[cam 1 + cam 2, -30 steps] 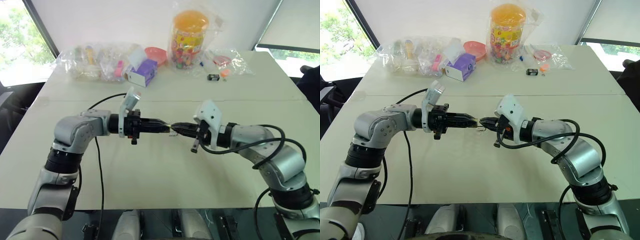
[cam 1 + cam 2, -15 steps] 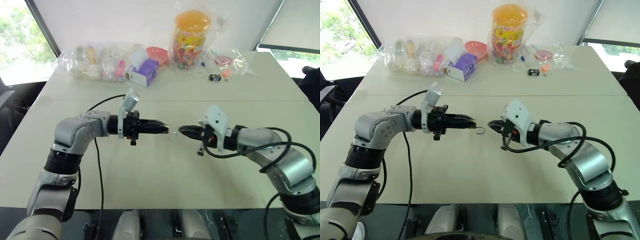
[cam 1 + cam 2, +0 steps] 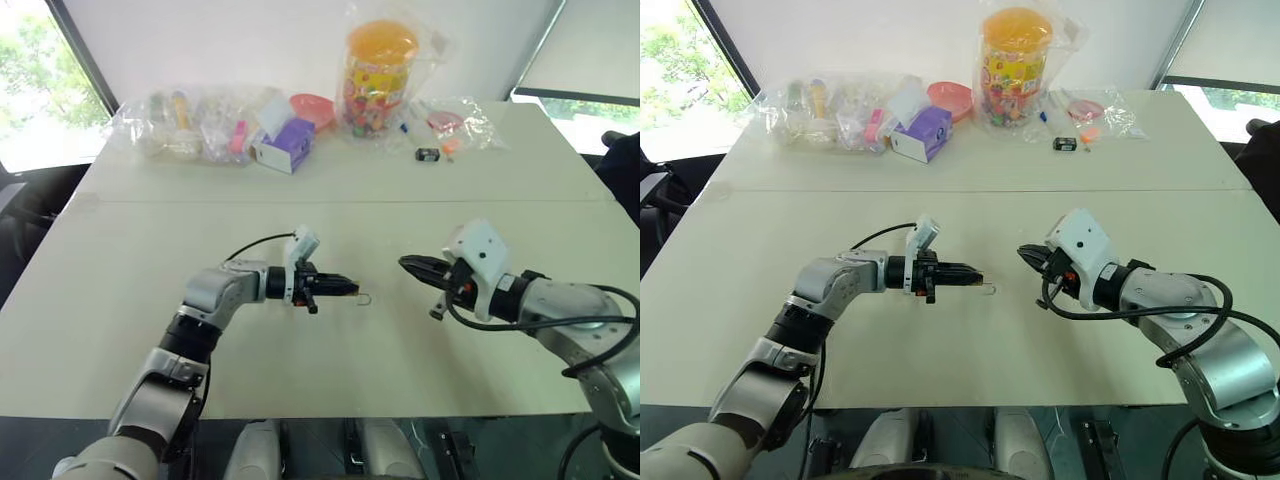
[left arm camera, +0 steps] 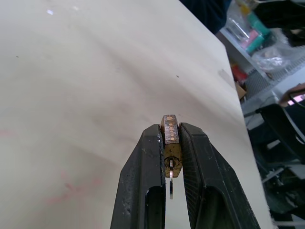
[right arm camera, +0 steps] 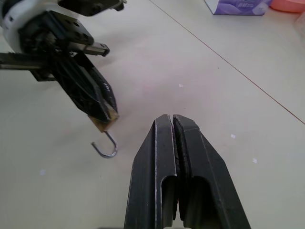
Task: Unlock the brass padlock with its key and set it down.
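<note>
You won't find any readable text here: the print on the yellow-lidded jar [image 3: 378, 75] at the top centre and on the purple box [image 3: 285, 145] is too small to read.

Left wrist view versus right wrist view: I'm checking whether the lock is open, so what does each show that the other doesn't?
Left wrist view alone: the keyhole end of the brass padlock, with the key in it, clamped between the left gripper fingers. Right wrist view alone: the shackle hanging open as a hook, free at one end, and the right gripper shut, empty and apart from the padlock. Both share the padlock held by the left gripper above the pale table.
</note>
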Motion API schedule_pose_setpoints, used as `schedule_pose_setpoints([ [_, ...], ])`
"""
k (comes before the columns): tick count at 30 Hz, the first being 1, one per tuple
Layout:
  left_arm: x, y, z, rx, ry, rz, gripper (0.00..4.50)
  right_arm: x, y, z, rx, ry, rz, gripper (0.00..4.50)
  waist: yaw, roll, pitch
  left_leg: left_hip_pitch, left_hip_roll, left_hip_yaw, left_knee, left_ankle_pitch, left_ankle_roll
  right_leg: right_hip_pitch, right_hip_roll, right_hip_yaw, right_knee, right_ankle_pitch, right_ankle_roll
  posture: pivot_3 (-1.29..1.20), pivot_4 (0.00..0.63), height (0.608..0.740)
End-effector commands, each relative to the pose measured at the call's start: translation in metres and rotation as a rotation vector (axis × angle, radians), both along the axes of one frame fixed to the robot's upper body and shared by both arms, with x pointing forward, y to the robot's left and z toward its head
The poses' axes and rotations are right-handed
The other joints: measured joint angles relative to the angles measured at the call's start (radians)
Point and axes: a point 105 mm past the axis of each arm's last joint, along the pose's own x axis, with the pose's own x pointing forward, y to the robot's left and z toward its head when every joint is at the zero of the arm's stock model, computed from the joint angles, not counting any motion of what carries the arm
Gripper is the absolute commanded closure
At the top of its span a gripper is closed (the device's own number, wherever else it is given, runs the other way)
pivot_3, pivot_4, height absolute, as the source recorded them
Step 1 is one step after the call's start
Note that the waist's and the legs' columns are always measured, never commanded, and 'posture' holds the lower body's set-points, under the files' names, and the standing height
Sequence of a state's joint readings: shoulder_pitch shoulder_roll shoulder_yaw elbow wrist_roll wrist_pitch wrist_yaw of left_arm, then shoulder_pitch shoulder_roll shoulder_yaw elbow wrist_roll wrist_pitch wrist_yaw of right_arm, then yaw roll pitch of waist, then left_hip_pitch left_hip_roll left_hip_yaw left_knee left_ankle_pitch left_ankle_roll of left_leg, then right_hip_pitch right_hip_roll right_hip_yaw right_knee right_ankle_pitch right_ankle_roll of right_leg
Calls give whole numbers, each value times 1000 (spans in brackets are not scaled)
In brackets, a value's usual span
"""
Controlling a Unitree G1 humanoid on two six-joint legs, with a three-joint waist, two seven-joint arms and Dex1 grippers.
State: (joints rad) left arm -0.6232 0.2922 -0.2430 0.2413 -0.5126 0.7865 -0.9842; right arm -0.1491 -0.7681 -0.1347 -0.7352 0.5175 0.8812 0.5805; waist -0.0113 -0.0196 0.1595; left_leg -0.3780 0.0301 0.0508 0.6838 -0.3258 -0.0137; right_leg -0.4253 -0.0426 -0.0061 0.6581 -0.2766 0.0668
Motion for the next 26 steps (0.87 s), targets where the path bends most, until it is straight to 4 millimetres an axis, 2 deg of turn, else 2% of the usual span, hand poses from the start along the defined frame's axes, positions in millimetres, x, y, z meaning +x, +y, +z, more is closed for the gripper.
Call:
schedule_pose_setpoints([
  [1, 10, 4, -4, 34, -53, 37, 4007, -6, 3, 11, 6, -50, -3, 4477, 0, 0, 0, 0, 0, 0, 0, 0, 0, 0, 0, 0, 0, 0, 0, 0, 150, 740],
  [2, 11, 5, -6, 44, -56, 41, 3483, -7, 3, 11, 6, -49, -4, 4500, 1, 0, 0, 0, 0, 0, 0, 0, 0, 0, 0, 0, 0, 0, 0, 0, 150, 740],
  [3, 11, 7, -8, 63, -73, 38, 3187, -7, 3, 11, 6, -48, -4, 4500, 2, 0, 0, 0, 0, 0, 0, 0, 0, 0, 0, 0, 0, 0, 0, 0, 150, 740],
  [9, 7, 16, 0, 94, -134, 10, 142, -11, 6, 5, -13, -22, 19, 4500, 1, 0, 0, 0, 0, 0, 0, 0, 0, 0, -1, 0, 0, 0, 0, 0, 150, 740],
  [10, 7, 21, 3, 107, -163, 4, 23, -13, 7, 3, -24, -13, 34, 4500, 0, 0, 0, 0, 0, 0, 0, 0, 0, 0, -1, 0, 0, 0, 0, 0, 150, 740],
  [14, 0, 38, 22, 129, -263, -47, 23, -23, 9, -7, -79, 34, 97, 4500, 0, 0, 0, 1, 1, 0, -1, 0, 0, 0, 0, 0, 0, 0, 0, 0, 150, 740],
  [18, -14, 54, 36, 147, -317, -126, 23, -28, 4, -12, -121, 72, 136, 4500, 3, 0, 0, 0, 0, 0, 0, 0, 0, 0, -1, 0, 0, 0, 0, 0, 150, 740],
  [26, -30, 79, 55, 192, -366, -187, 23, -27, -6, -9, -166, 76, 168, 4500, 2, 0, 0, 0, 0, 0, 0, 0, 0, 1, -1, 0, -1, 0, 0, 0, 150, 740],
])
